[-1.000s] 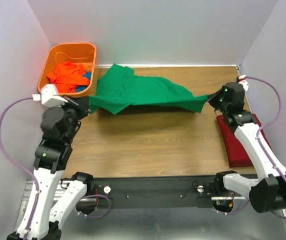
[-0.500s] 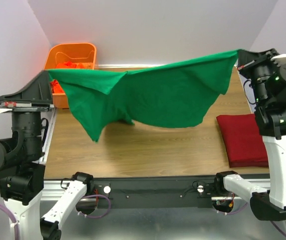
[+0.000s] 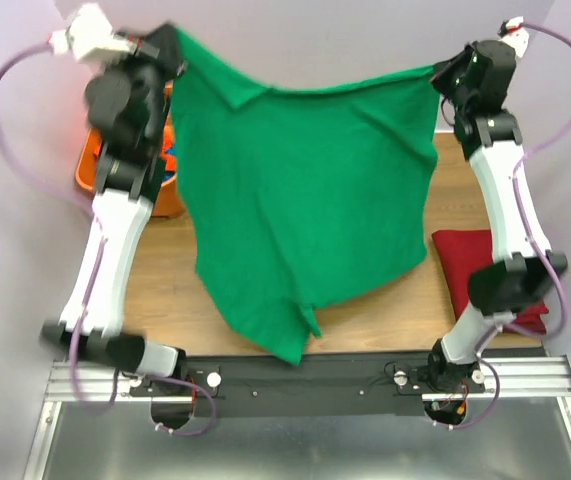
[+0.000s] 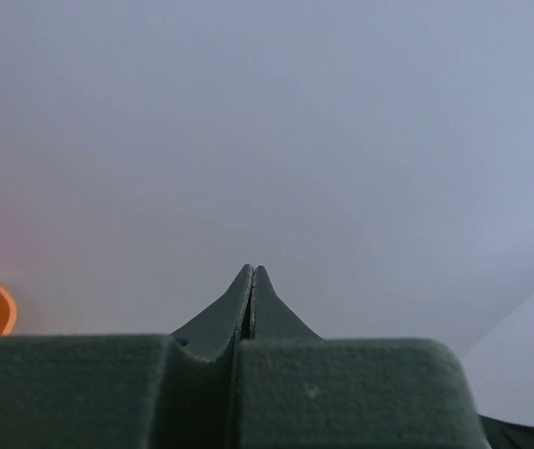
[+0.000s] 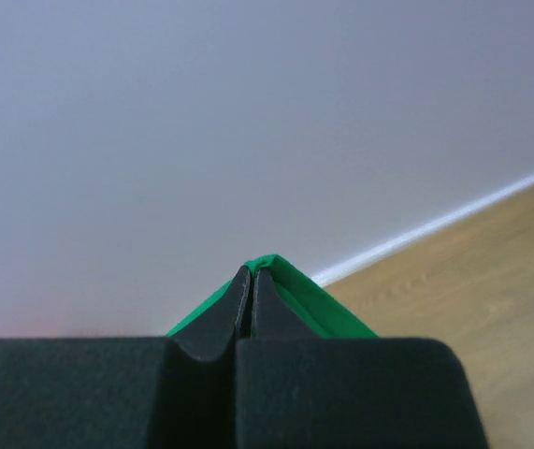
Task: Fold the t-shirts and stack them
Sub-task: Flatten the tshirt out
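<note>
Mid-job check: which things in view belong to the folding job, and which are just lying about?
Job: green t-shirt, hanging between left hand and right hand; dark red t-shirt, folded on the table, right side.
Also part of the job: orange basket, far left, contents mostly hidden.

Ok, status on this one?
Left gripper, right gripper shut on green t-shirt corners, hanging spread above table. Red t-shirt folded, right side. Orange basket far left.

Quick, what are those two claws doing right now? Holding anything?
Left gripper: closed, pinching one top corner of the hanging green t-shirt.
Right gripper: closed, pinching the shirt's other top corner.
</note>
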You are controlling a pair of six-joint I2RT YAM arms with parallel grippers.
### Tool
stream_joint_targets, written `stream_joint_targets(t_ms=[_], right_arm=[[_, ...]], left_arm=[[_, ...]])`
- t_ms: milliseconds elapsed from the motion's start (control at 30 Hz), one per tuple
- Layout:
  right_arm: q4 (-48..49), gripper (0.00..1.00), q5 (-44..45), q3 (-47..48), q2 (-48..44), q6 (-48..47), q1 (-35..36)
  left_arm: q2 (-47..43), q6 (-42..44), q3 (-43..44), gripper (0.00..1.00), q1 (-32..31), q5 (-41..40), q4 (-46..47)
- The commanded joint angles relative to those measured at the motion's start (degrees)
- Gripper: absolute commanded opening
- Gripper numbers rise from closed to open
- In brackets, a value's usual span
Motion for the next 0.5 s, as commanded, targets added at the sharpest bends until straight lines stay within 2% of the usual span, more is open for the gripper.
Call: stream_joint_targets(t_ms=[0, 33, 100, 167, 233, 300, 333, 433, 467], right_arm=[[4.2, 0.01, -2.4, 13.8, 7.9, 0.4, -3.5], [4.3, 0.01, -3.5, 16.9, 9.9, 0.9, -4.2], [4.4, 0.01, -4.6, 23.4, 13.2, 1.3, -5.3], [4.8, 0.01, -4.9, 25.6, 13.8, 1.4, -6.6], [5.2, 0.01, -4.7, 24.9, 13.1, 1.1, -7.0], [5.4, 0.01, -5.0, 21.9, 11.7, 0.9, -7.1], [5.6, 0.01, -5.1, 17.1, 9.9, 1.0, -7.1], [5.9, 0.01, -6.0, 7.1, 6.0, 2.0, -7.2], [6.3, 0.01, -6.6, -0.5, 3.6, 3.4, -7.2]], left_arm=[[12.0, 2.0, 17.3, 0.0, 2.5, 4.2, 7.4], [18.1, 1.2, 26.3, 0.0, 3.1, 5.4, 5.8], [26.1, 0.1, 35.7, 0.0, 4.6, 8.9, 4.2], [29.7, -0.3, 47.1, 0.0, 5.6, 11.3, 2.5], [30.6, -0.7, 49.5, 0.0, 6.9, 12.0, 2.9], [28.3, -1.3, 45.0, 0.0, 8.1, 13.0, 4.6], [25.0, -1.1, 37.8, 0.0, 8.2, 13.4, 7.3], [20.0, -0.6, 27.4, 0.0, 8.2, 13.4, 7.9], [16.4, -1.5, 19.1, 0.0, 8.2, 13.4, 7.9]])
